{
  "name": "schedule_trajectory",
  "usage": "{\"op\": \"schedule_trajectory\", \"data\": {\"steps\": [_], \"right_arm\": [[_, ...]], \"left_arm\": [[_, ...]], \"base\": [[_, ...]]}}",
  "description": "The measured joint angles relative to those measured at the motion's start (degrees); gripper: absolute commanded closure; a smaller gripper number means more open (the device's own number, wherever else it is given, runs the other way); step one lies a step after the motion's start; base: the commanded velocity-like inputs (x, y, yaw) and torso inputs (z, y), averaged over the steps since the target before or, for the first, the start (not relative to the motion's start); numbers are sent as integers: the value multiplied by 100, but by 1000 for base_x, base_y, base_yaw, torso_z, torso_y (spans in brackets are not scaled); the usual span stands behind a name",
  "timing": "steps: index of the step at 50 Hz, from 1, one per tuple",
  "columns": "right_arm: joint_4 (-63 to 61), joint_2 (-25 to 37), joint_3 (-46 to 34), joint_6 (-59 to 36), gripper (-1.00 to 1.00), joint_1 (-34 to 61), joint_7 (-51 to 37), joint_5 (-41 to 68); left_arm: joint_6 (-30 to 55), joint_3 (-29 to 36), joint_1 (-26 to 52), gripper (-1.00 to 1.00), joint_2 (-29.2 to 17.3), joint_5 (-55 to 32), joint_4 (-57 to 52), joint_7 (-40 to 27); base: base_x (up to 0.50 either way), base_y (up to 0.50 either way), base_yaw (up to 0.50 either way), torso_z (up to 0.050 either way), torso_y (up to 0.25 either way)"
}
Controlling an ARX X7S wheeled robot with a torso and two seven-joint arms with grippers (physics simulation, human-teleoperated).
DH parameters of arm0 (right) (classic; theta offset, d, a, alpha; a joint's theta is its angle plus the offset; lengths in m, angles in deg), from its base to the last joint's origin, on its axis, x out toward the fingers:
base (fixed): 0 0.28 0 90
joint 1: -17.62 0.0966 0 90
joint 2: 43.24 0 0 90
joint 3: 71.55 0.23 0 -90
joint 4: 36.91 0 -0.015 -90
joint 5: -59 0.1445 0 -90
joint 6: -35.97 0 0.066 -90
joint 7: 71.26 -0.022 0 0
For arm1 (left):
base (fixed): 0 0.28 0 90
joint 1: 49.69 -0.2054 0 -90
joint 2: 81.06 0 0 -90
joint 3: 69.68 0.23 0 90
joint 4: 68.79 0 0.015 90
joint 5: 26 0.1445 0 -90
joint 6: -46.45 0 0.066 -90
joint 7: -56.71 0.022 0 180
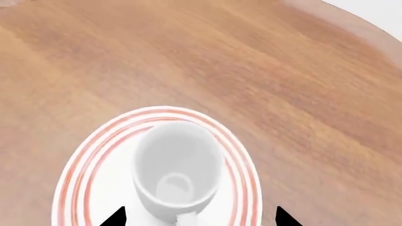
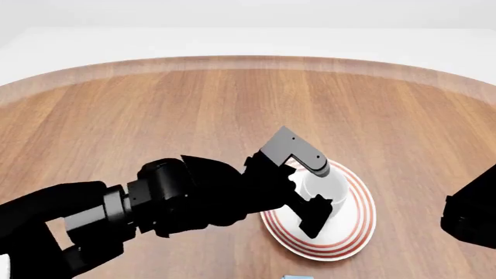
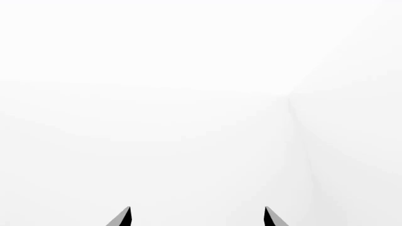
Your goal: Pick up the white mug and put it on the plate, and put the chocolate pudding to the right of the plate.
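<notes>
The white mug [image 1: 178, 165] stands upright on the plate [image 1: 94, 146], handle toward the left wrist camera. My left gripper [image 1: 201, 217] is open, one fingertip on each side of the mug, wider than it. From the head view the left gripper [image 2: 310, 189] hangs over the plate [image 2: 358, 224] and covers a small part of the mug [image 2: 329, 186]. A light blue sliver at the bottom edge in front of the plate is the chocolate pudding [image 2: 297, 277], mostly cut off. My right gripper [image 3: 197, 216] is open and faces blank white.
The round wooden table [image 2: 194, 99] spreads behind and to the left of the plate. Part of my right arm [image 2: 470, 215] shows as a dark shape at the right edge, to the right of the plate.
</notes>
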Motion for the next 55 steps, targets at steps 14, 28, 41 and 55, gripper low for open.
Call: {"op": "schedule_trajectory", "data": {"steps": [14,28,41,55], "right_arm": [[-72,30,-19,-48,-100,-7,-25,1],[-92,37,-72,-61,-100,-12,-37,-31],[-41,16,-186,-44,-100,-15,-24,-101],[-95,-43,-492,-332,-100,-46,-42,-304]], "left_arm": [[78,-171,234,-100,-413,-141,-799,-287],[70,-393,448,-100,-921,-250,-1549,-510],[-481,-892,392,-100,-1896,-66,-3169,-1059],[-1281,-1348,-15,-100,-3183,634,-4456,-1474]], "base": [[0,0,0,0,0],[0,0,0,0,0],[0,0,0,0,0],[0,0,0,0,0]]}}
